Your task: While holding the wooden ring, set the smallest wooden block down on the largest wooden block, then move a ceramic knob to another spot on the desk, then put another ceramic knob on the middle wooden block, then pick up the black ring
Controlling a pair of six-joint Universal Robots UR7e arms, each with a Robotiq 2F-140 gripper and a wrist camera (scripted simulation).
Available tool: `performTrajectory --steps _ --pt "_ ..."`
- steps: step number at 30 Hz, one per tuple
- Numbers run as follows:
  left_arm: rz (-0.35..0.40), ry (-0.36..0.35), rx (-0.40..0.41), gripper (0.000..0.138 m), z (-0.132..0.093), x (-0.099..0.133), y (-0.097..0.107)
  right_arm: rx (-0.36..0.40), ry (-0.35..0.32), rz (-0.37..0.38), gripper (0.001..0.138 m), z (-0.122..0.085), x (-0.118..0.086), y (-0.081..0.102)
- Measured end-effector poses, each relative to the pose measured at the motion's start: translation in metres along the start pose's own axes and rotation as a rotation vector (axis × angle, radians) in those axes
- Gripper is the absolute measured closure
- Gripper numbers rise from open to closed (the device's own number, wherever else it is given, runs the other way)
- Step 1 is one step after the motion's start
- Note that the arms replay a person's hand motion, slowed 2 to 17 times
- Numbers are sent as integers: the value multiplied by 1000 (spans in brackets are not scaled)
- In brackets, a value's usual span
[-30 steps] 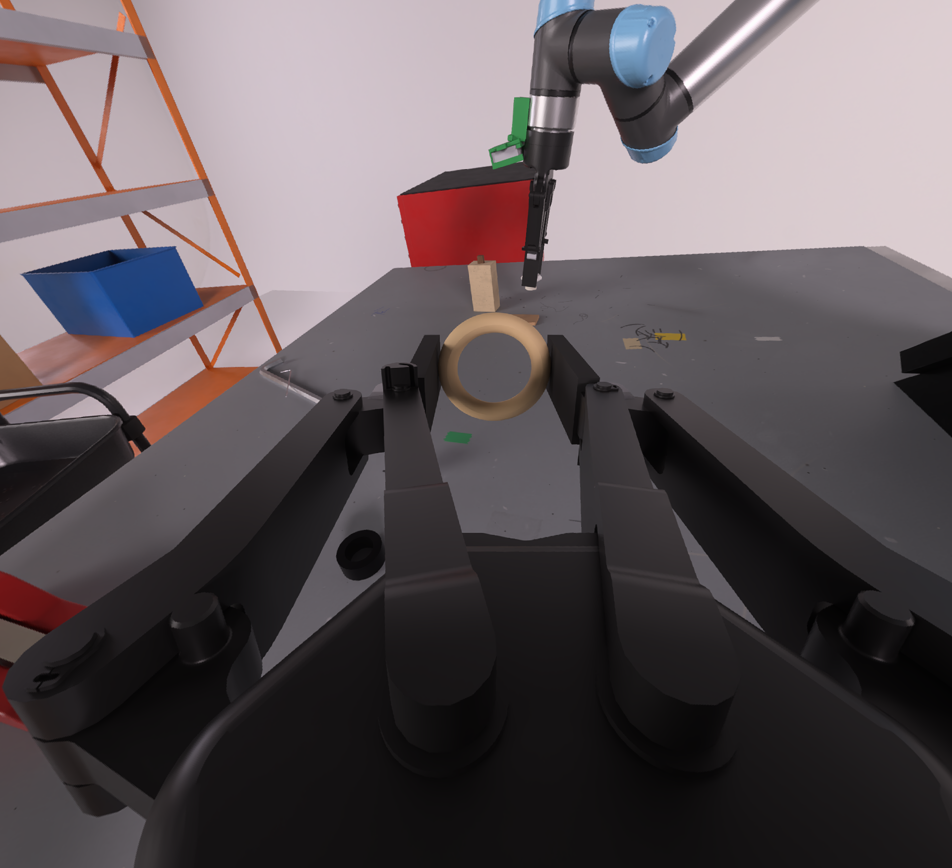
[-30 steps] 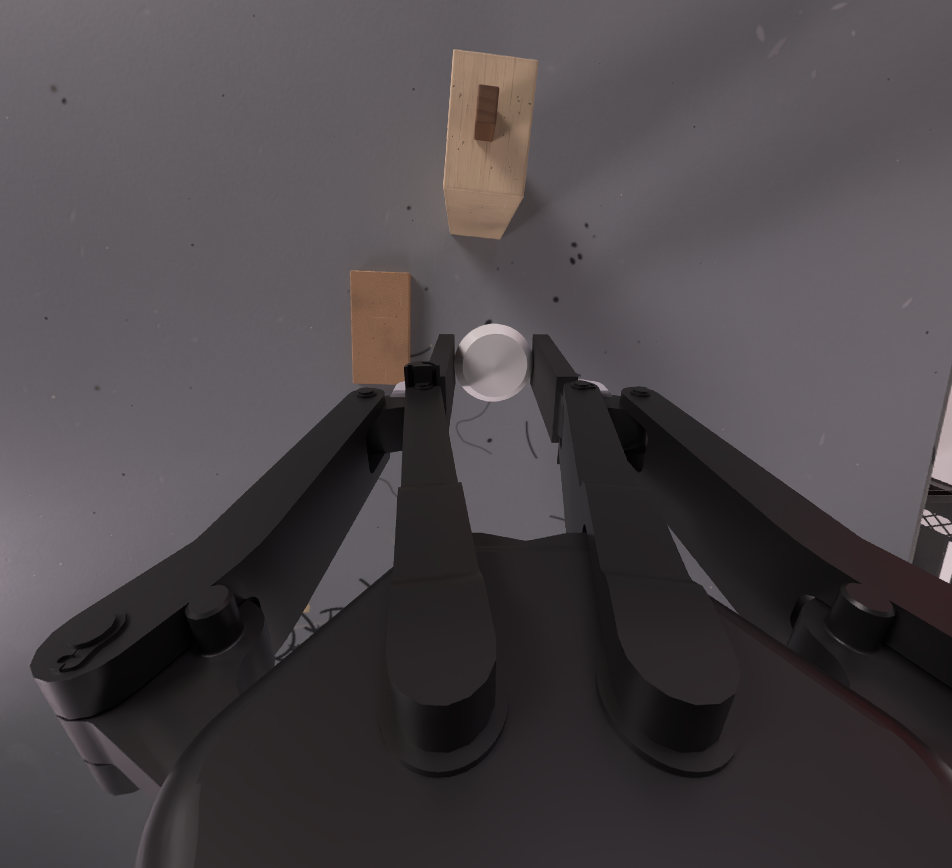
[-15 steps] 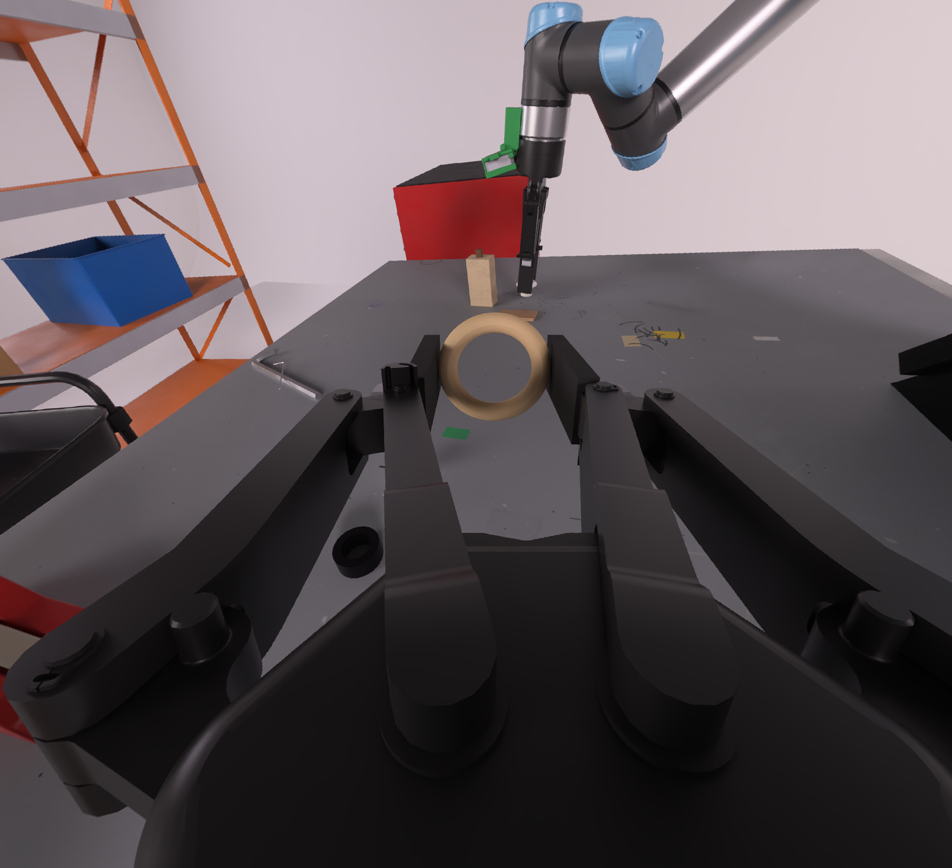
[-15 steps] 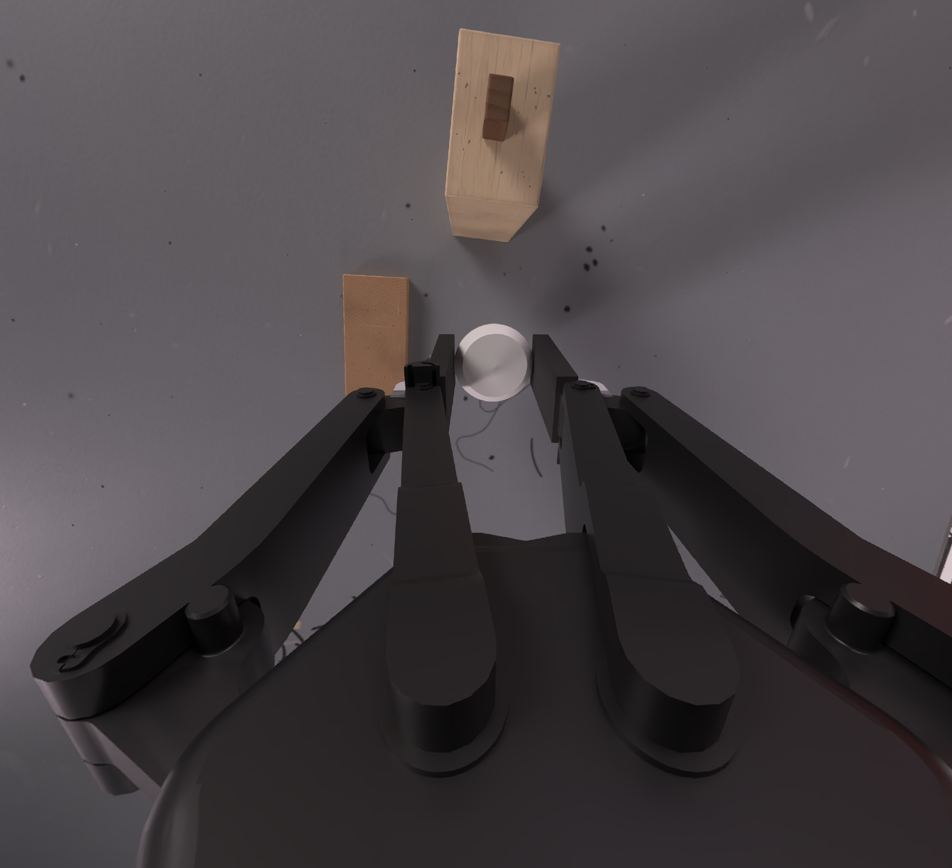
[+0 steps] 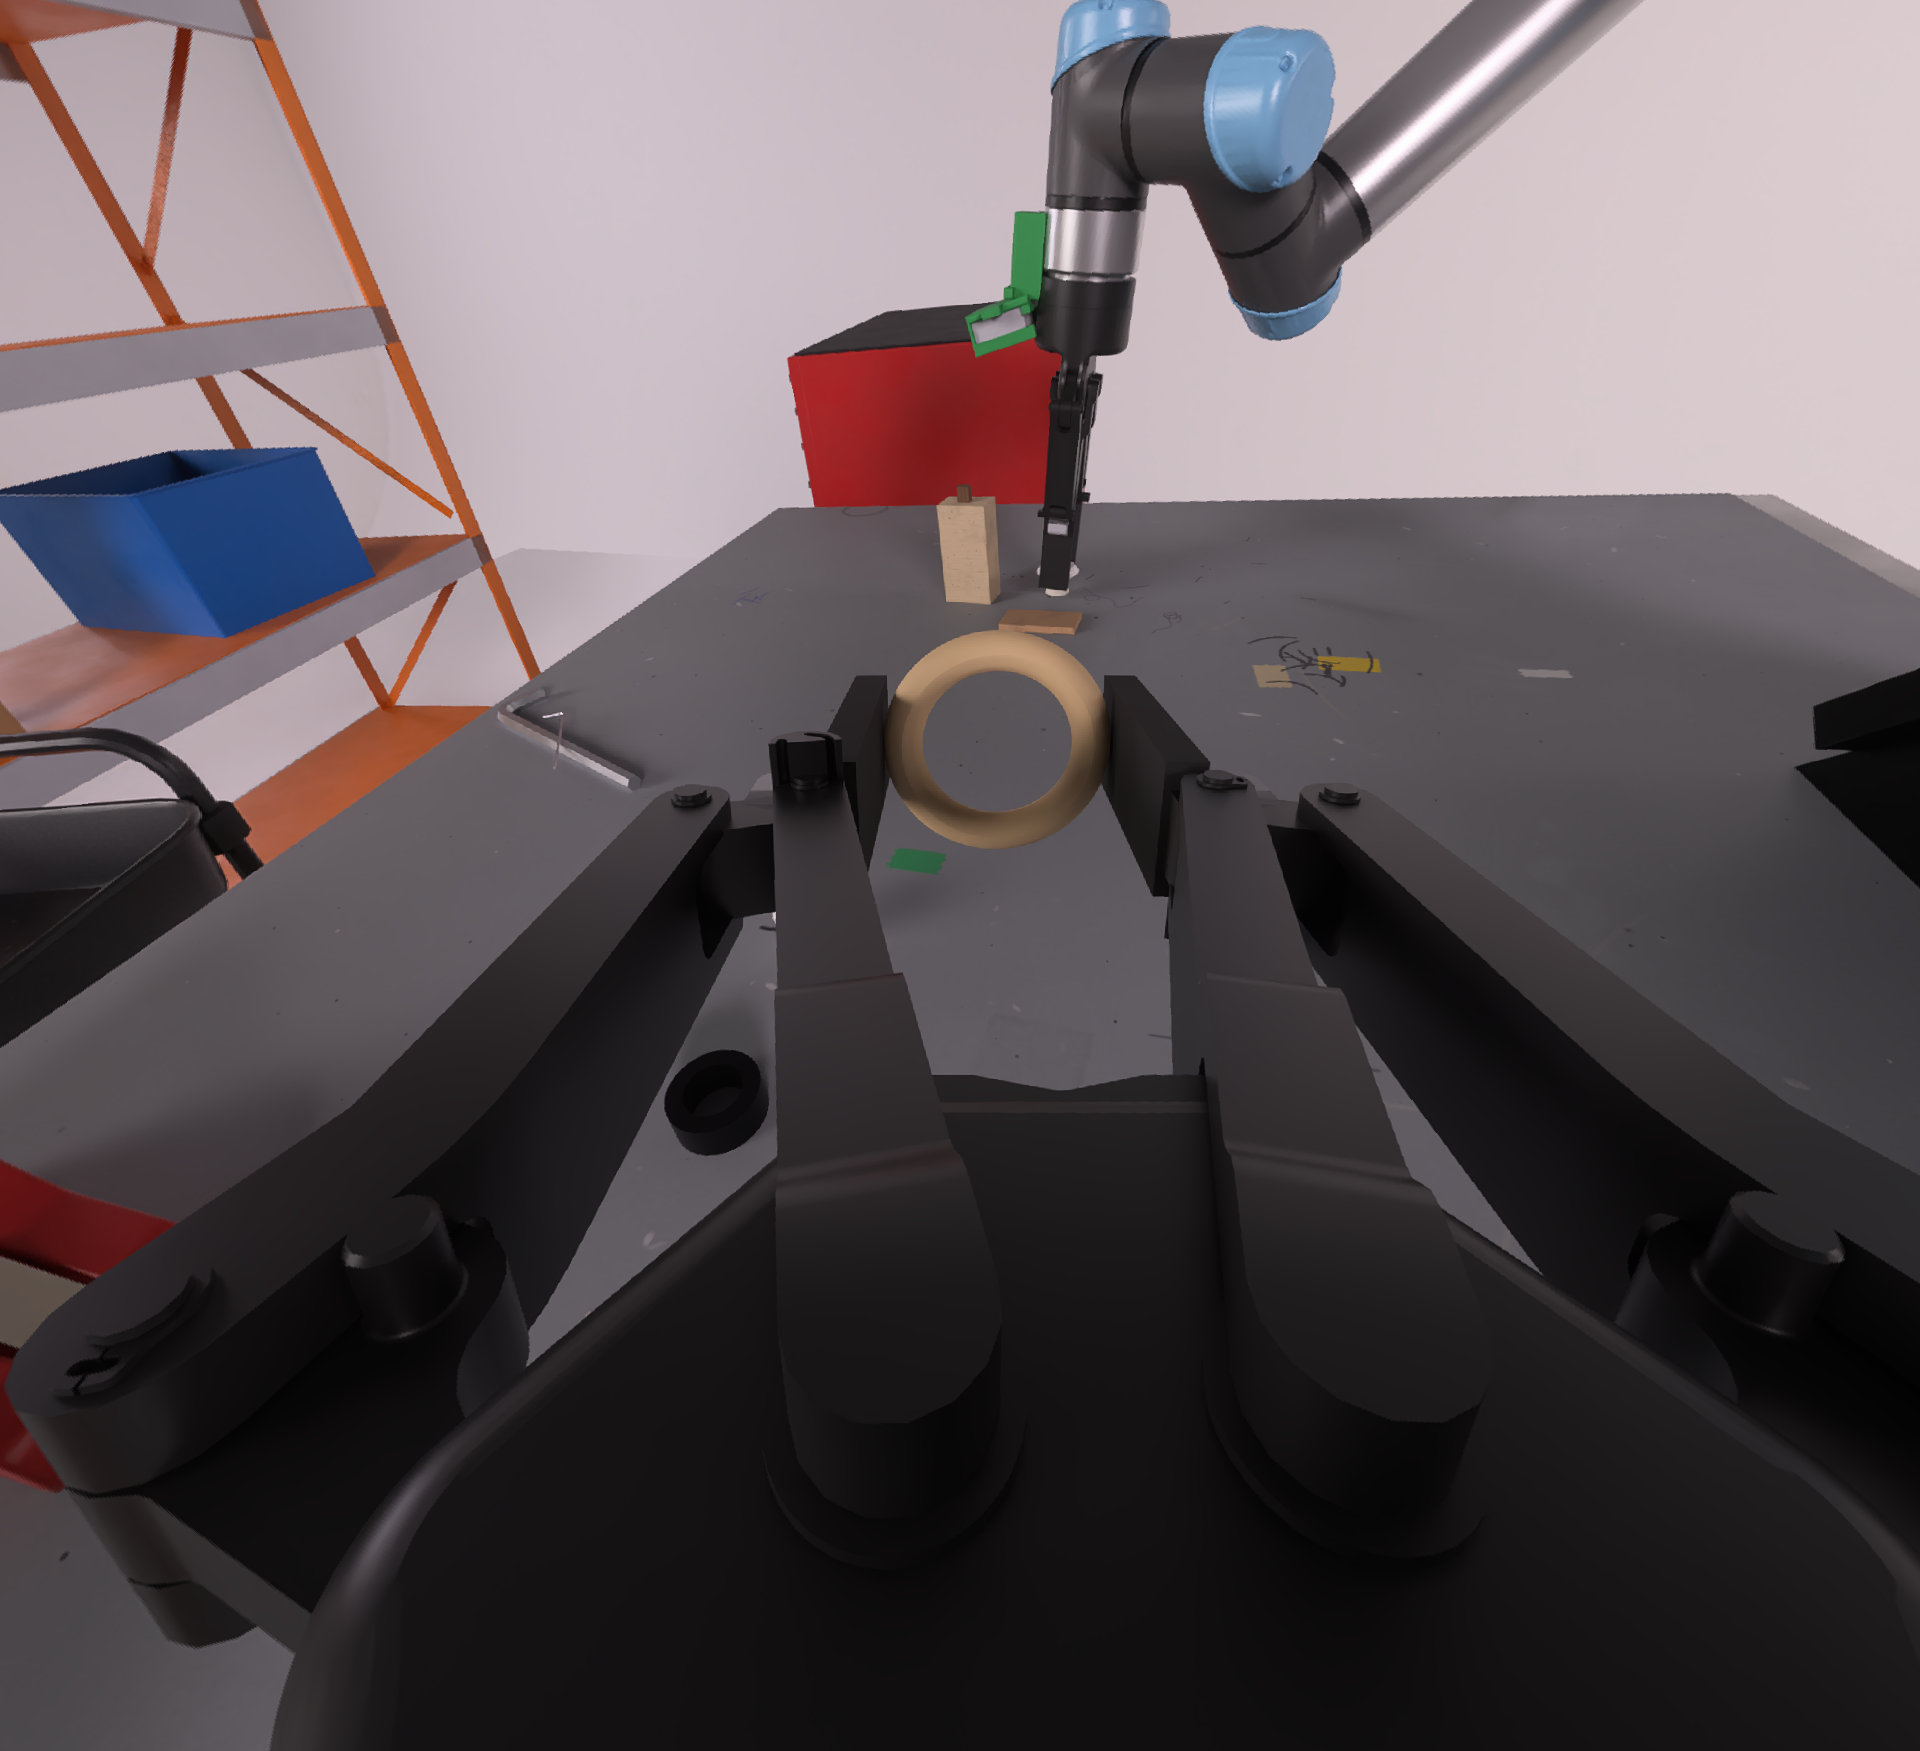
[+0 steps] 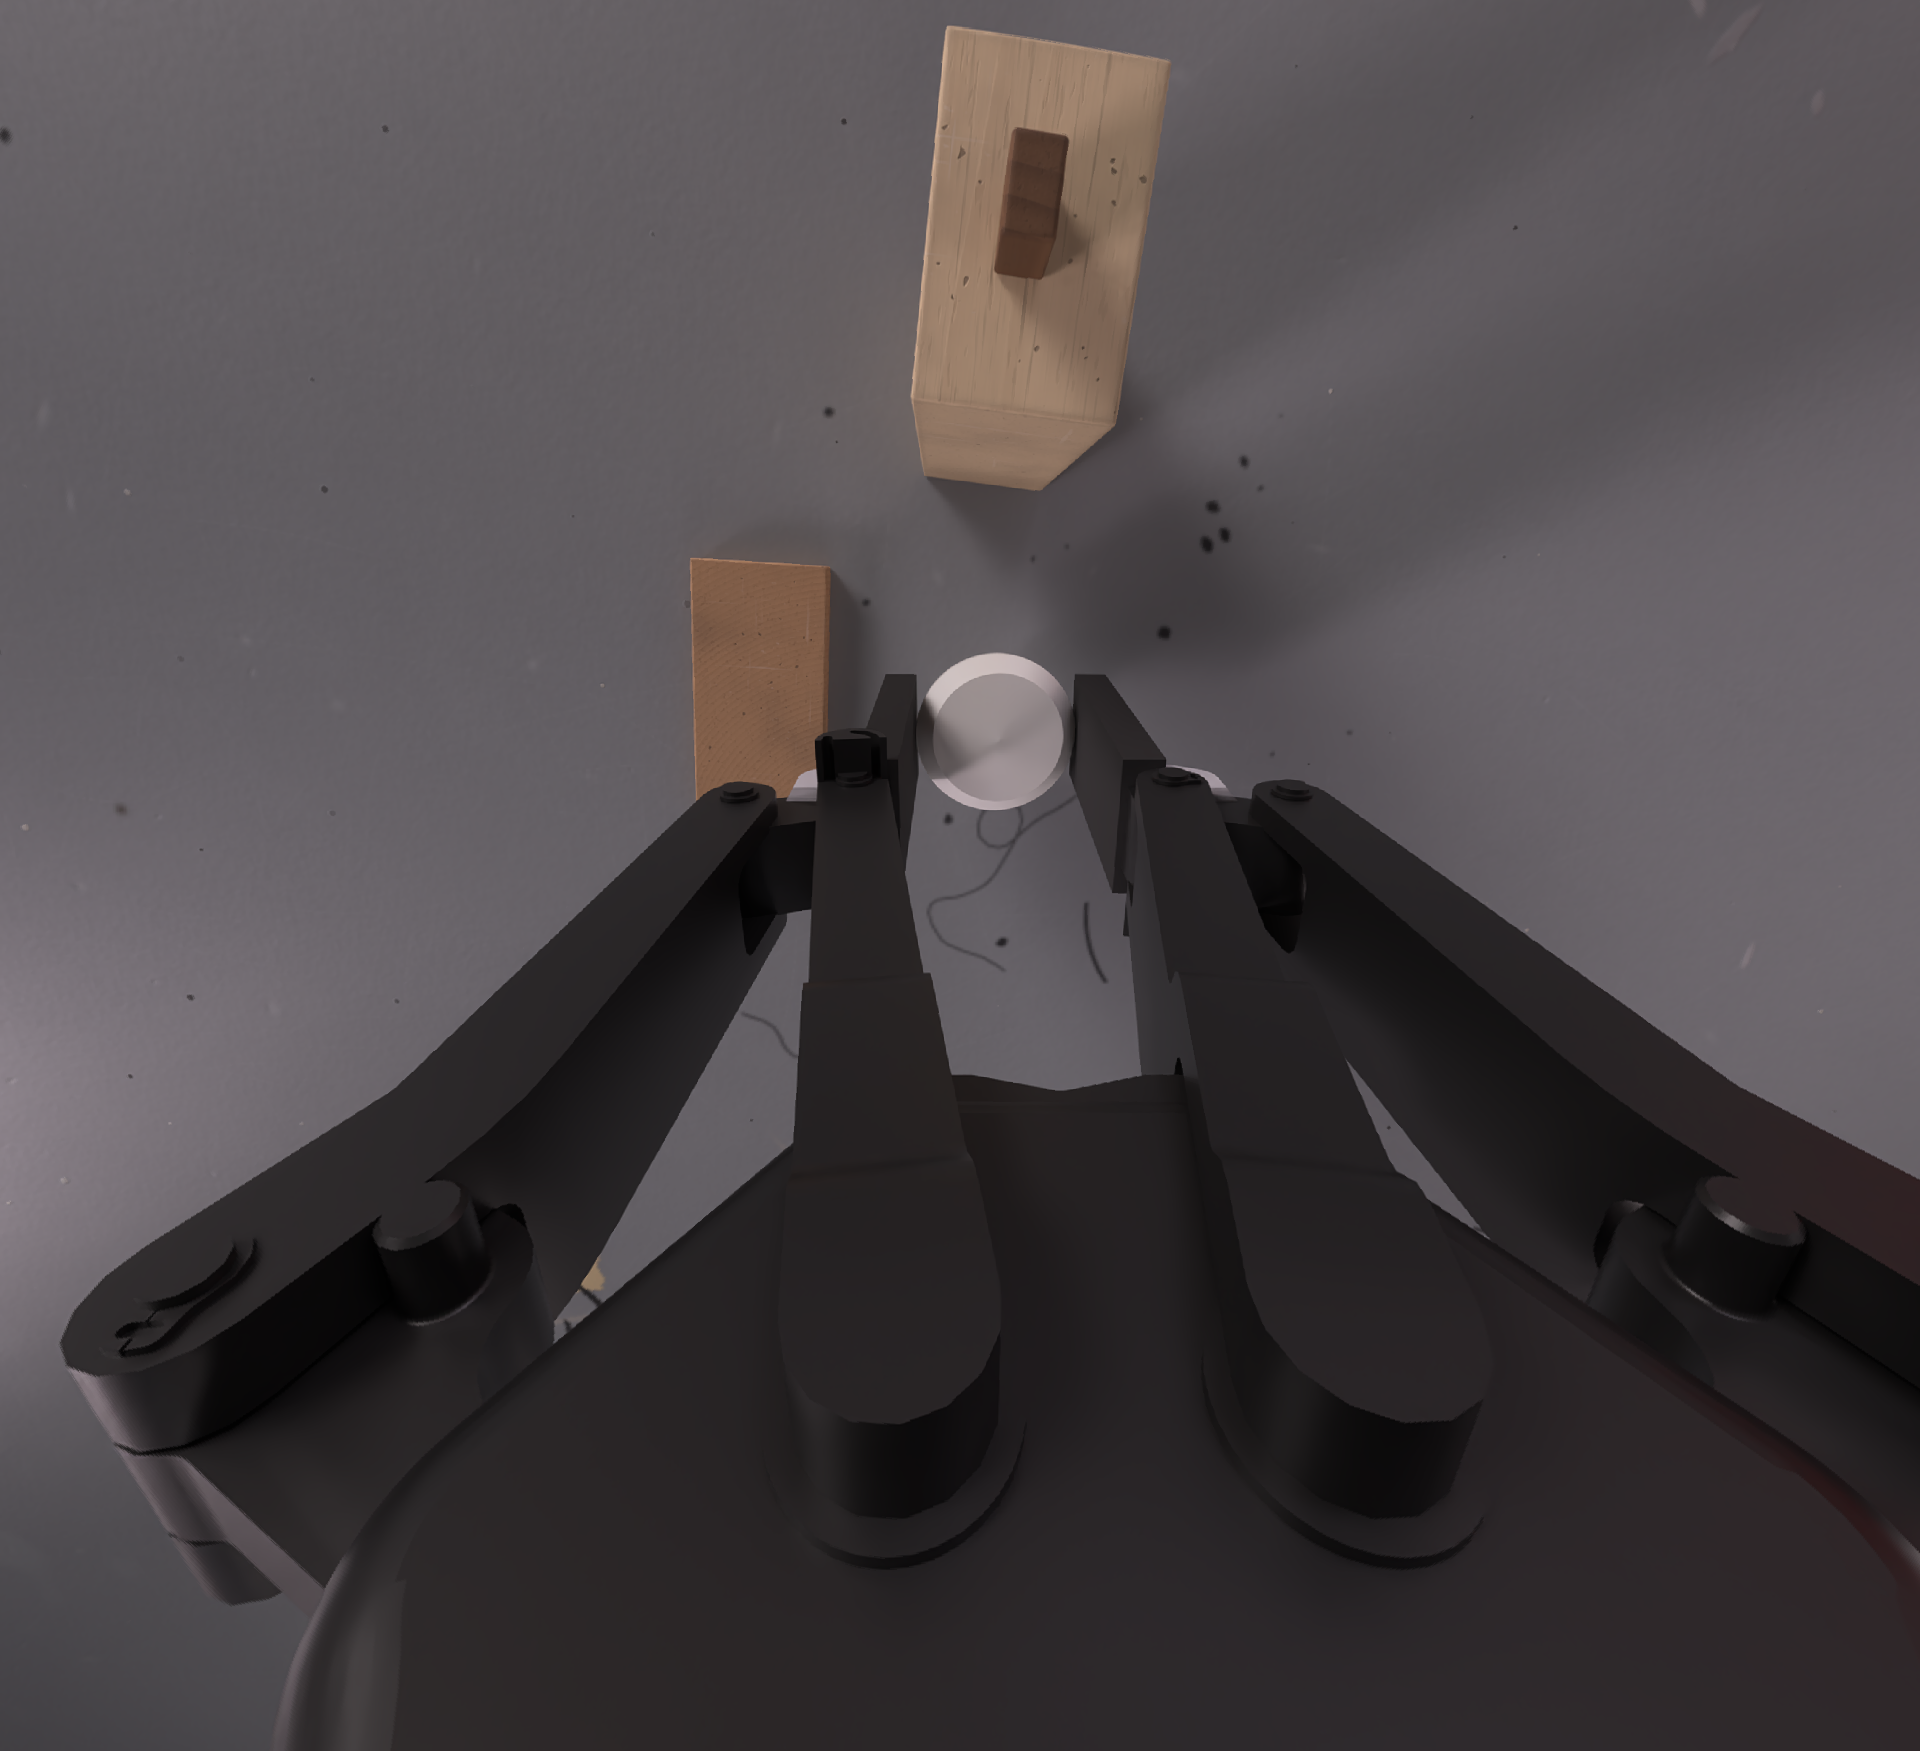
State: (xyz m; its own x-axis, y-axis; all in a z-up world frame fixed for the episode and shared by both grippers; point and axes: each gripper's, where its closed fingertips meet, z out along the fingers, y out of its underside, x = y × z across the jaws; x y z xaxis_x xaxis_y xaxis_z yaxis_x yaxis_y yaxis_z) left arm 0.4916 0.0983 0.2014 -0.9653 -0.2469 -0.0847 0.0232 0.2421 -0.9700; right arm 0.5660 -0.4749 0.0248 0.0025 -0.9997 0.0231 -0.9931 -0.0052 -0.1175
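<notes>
In the left wrist view my left gripper [image 5: 995, 733] is shut on the tan wooden ring [image 5: 992, 826] and holds it upright above the desk. The black ring [image 5: 717, 1101] lies on the desk, low and left of my fingers. Far off, my right gripper [image 5: 1056, 571] points straight down, its tips at the desk. In the right wrist view my right gripper [image 6: 995, 727] is shut on a white ceramic knob [image 6: 995, 743]. The largest, pale block [image 6: 1029, 371] stands ahead with the small dark block [image 6: 1031, 202] on top. The flat middle block [image 6: 761, 673] lies just left of the knob.
An orange shelf with a blue bin [image 5: 187, 538] stands left of the desk. A red box [image 5: 925, 413] sits beyond the far edge. A metal hex key [image 5: 566, 745], green tape [image 5: 916, 860] and yellow tape [image 5: 1345, 662] lie on the desk. A black object [image 5: 1870, 735] sits at the right edge.
My right gripper has come down closer to the desk with the knob, beside the middle block. My left gripper still holds the wooden ring and has barely moved.
</notes>
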Motion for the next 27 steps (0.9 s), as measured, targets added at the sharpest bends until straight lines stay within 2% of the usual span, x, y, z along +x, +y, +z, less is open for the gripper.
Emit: performTrajectory --steps 10,21,22,23,27 --pt "3 0 0 84 0 1 0 10 8 -15 99 5 0 0" --pt "8 2 0 84 0 3 -1 84 9 -45 98 3 1 -5" --pt "8 2 1 84 0 4 -2 92 8 -47 76 2 0 -6" --pt "9 2 2 84 0 4 -2 98 6 -49 65 1 0 -6" --pt "12 4 4 84 -1 5 -3 120 -4 -58 56 -4 -2 -7"
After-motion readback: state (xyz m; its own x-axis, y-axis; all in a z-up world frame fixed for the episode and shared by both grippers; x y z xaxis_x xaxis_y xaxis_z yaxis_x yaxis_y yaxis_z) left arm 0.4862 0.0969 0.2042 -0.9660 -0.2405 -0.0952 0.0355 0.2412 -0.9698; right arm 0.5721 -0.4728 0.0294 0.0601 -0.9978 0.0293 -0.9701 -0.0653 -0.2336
